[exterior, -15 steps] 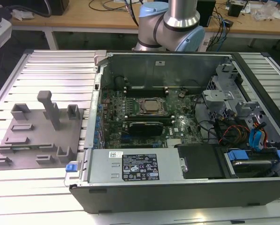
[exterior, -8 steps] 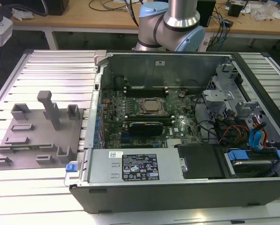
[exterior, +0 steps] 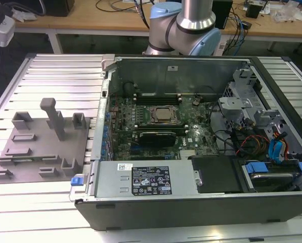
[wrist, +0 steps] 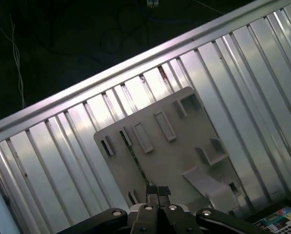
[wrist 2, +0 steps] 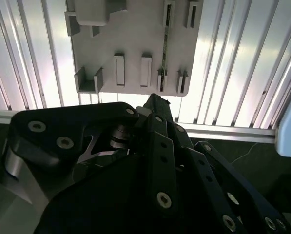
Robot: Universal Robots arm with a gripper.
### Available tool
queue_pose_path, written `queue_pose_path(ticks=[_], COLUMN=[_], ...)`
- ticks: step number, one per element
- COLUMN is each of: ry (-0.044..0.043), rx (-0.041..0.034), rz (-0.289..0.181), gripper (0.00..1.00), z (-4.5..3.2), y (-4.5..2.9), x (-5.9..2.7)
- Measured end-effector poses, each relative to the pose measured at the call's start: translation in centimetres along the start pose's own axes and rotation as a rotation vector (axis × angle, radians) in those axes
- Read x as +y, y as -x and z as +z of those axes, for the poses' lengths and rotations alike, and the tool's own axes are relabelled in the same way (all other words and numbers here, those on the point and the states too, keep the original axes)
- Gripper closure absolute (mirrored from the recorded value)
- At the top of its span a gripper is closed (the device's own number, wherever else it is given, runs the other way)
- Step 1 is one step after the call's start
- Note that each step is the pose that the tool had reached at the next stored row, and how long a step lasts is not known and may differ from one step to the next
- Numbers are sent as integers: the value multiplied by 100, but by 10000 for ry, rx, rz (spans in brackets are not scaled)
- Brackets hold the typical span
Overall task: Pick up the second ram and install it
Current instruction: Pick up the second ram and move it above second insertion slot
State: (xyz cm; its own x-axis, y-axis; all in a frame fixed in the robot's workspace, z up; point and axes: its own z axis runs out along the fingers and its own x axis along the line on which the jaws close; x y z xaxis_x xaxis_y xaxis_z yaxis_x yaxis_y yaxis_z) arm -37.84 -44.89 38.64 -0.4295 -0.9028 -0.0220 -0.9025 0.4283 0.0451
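Note:
The second ram (wrist 2: 164, 39) is a thin green stick standing on edge in slots of the grey holder tray (wrist 2: 130, 34). In the first wrist view the ram (wrist: 134, 158) is a dark narrow line across the tray (wrist: 184, 141). My gripper (wrist: 158, 190) hangs well above the tray with its fingertips pressed together and nothing between them. In the second wrist view the gripper (wrist 2: 157, 100) tip points at the tray's edge, close to one end of the ram. In the exterior view the tray (exterior: 34, 152) lies at the left, and the arm's column (exterior: 196, 15) rises at the back.
An open computer case (exterior: 191, 202) fills the exterior view's middle and right, with its motherboard (exterior: 161, 121), memory slots and cables. The tray has a tall upright post (exterior: 54, 119) and several low brackets. Both rest on a ribbed aluminium table (exterior: 54, 76).

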Motion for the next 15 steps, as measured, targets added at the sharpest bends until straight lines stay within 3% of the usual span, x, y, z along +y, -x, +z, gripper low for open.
queue_pose_path(ticks=[10, 15], ry=[19, 34], rx=[40, 70], rz=[-869, -1536], gripper=[92, 92], z=[0, 0], y=[0, 0], x=[0, 0])
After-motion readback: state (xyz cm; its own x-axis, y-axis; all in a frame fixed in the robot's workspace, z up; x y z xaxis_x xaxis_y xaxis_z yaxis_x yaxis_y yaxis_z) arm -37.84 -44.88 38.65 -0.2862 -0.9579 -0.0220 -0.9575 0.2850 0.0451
